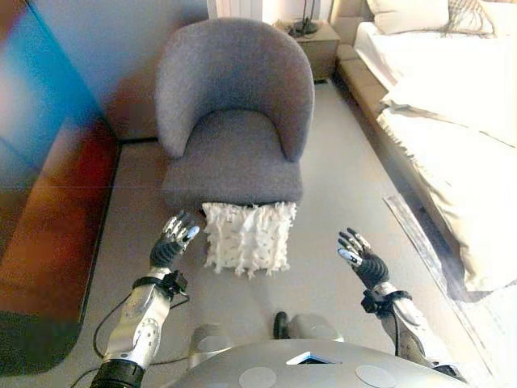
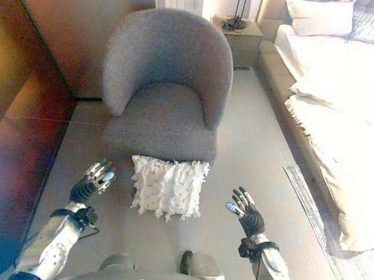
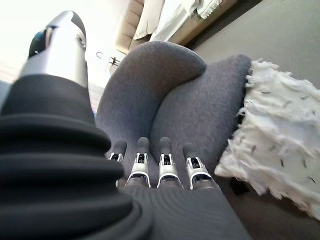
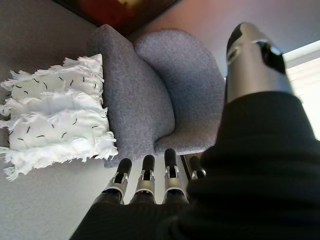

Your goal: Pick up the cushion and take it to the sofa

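Observation:
A white fringed cushion (image 1: 248, 238) stands on the floor, leaning against the front of a grey armchair (image 1: 234, 113). It also shows in the left wrist view (image 3: 280, 150) and the right wrist view (image 4: 55, 120). My left hand (image 1: 174, 241) is open, just left of the cushion and apart from it. My right hand (image 1: 361, 256) is open, further off to the cushion's right. Both hands are empty.
A bed with white bedding (image 1: 452, 105) runs along the right side. A nightstand (image 1: 315, 40) stands behind the armchair. A dark reddish wall panel (image 1: 48, 202) lines the left. Grey carpet (image 1: 339, 194) lies between chair and bed.

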Controlling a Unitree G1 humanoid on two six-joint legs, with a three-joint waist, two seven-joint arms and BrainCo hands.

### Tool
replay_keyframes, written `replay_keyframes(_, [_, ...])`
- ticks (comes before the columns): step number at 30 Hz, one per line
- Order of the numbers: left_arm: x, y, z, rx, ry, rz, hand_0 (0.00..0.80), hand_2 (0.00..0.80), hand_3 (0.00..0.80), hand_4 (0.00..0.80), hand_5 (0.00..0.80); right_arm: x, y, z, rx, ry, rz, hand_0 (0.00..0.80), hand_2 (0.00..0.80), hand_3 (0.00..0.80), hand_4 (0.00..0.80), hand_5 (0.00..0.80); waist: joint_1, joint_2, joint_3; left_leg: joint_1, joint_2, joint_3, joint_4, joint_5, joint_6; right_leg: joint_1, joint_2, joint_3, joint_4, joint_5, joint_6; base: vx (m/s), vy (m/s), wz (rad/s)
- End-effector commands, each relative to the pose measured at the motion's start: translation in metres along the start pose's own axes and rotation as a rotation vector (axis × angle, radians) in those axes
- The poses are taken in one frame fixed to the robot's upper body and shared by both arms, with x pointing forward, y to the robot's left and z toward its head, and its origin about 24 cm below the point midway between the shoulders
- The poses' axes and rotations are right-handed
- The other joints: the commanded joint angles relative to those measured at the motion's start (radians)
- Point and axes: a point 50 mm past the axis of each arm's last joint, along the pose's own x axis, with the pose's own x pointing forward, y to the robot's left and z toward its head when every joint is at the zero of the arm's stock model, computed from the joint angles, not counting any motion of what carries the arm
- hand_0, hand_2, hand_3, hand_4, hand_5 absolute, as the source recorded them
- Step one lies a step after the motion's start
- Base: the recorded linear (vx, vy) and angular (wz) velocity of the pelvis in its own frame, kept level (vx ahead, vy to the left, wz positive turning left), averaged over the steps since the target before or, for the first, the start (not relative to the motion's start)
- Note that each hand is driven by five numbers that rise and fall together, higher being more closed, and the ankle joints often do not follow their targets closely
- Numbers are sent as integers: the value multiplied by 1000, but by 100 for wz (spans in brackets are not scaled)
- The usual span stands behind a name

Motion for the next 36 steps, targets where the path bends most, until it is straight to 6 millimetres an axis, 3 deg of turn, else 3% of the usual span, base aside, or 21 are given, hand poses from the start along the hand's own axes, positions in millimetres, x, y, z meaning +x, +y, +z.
replay_keyframes(1, [3, -1, 31, -20, -164, -24, 0, 0, 0, 0, 0, 6, 9, 22, 47, -108, 45, 0, 0, 0, 0, 0, -1, 8, 41, 57, -39, -25, -325, 94, 38, 30, 12, 112, -54, 28, 106, 311, 149, 7])
replay_keyframes(3, [-1, 3, 29, -23, -167, -14, 0, 0, 0, 0, 0, 2, 9, 18, 60, -99, 61, 0, 0, 0, 0, 0, 16, 22, 36, 58, -36, -68, -476, 121, 15, 49, 17, 116, -44, 0, 115, 307, 113, 6])
replay_keyframes(5, [-4, 7, 26, -28, -163, 4, 0, 0, 0, 0, 0, -1, 10, 14, 62, -95, 65, 0, 0, 0, 0, 0, 27, 27, 32, 67, -23, -82, -565, 132, -1, 77, 13, 116, -40, -24, 122, 300, 67, -1])
replay_keyframes(9, [-3, 12, 28, -40, -168, 19, 0, 0, 0, 0, 0, -6, 6, 12, 83, -93, 47, 0, 0, 0, 0, 0, 13, 35, 18, 83, -6, -40, -608, 103, -6, 109, -9, 105, -28, -66, 130, 253, 91, -13])
replay_keyframes(13, [0, 11, 32, -43, -182, 14, 0, 0, 0, 0, 0, -6, 8, 13, 85, -91, 53, 0, 0, 0, 0, 0, 6, 52, 14, 97, -5, -68, -664, 110, -14, 107, -15, 104, -6, -92, 134, 240, 152, -3])
replay_keyframes(18, [2, 10, 34, -52, -192, 0, 0, 0, 0, 0, 0, -1, 10, 18, 78, -114, 69, 0, 0, 0, 0, 0, 14, 64, 16, 80, -14, -45, -695, 129, -10, 124, -20, 92, 19, -128, 145, 294, 217, -4])
replay_keyframes(19, [3, 9, 34, -49, -186, -5, 0, 0, 0, 0, 0, 2, 13, 19, 81, -120, 70, 0, 0, 0, 0, 0, 19, 60, 16, 73, -28, -37, -679, 114, 2, 123, -36, 81, 38, -127, 155, 283, 215, 1])
replay_keyframes(22, [4, 9, 34, -11, -177, -11, 0, 0, 0, 0, 0, 12, 24, 22, 109, -125, 81, 0, 0, 0, 0, 0, 37, 37, 12, 66, -87, -41, -635, 70, 57, 86, -107, 72, 166, -20, 217, 277, 221, -2])
replay_keyframes(24, [3, 6, 34, 5, -176, -28, 0, 0, 0, 0, 0, 14, 32, 23, 98, -140, 113, 0, 0, 0, 0, 0, 54, 33, 7, 75, -128, -36, -606, 32, 103, 52, -174, 52, 345, 69, 214, 281, 268, -9])
replay_keyframes(26, [2, 6, 31, 33, -160, -42, 0, 0, 0, 0, 0, 17, 35, 21, 84, -151, 95, 0, 0, 0, 0, 0, 62, 42, 8, 103, -162, -48, -589, -4, 126, -2, -219, 59, 529, 111, 208, 305, 316, -16])
replay_keyframes(27, [3, 7, 31, 52, -152, -45, 0, 0, 0, 0, 0, 18, 37, 20, 91, -154, 83, 0, 0, 0, 0, 0, 65, 57, 12, 111, -168, -48, -578, -6, 142, -52, -224, 56, 616, 140, 189, 312, 285, -27])
replay_keyframes(29, [5, 8, 34, 73, -144, -48, 0, 0, 0, 0, 0, 18, 40, 17, 103, -152, 89, 0, 0, 0, 0, 0, 63, 53, 20, 147, -196, -51, -572, -34, 147, -101, -237, 64, 665, 151, 195, 246, 202, -7])
replay_keyframes(32, [7, 9, 42, 79, -163, -58, 0, 0, 0, 0, 0, 15, 38, 12, 99, -134, 77, 0, 0, 0, 0, 0, 55, 65, 27, 157, -190, -37, -570, -29, 144, -140, -213, 28, 503, 144, 172, 184, 49, 5])
replay_keyframes(33, [7, 10, 45, 81, -168, -58, 0, 0, 0, 0, 0, 15, 36, 11, 106, -127, 65, 0, 0, 0, 0, 0, 53, 66, 31, 162, -188, -40, -572, -31, 140, -140, -205, 26, 452, 133, 177, 178, -67, -1])
replay_keyframes(34, [7, 11, 47, 80, -176, -48, 0, 0, 0, 0, 0, 14, 34, 9, 115, -117, 55, 0, 0, 0, 0, 0, 46, 55, 37, 172, -194, -38, -569, -41, 134, -140, -203, 24, 295, 157, 192, 230, -86, -2])
replay_keyframes(36, [6, 14, 49, 75, -189, -27, 0, 0, 0, 0, 0, 11, 30, 8, 131, -114, 63, 0, 0, 0, 0, 0, 36, 40, 48, 183, -194, -31, -558, -68, 127, -135, -200, 21, 121, 185, 219, 226, -119, -17])
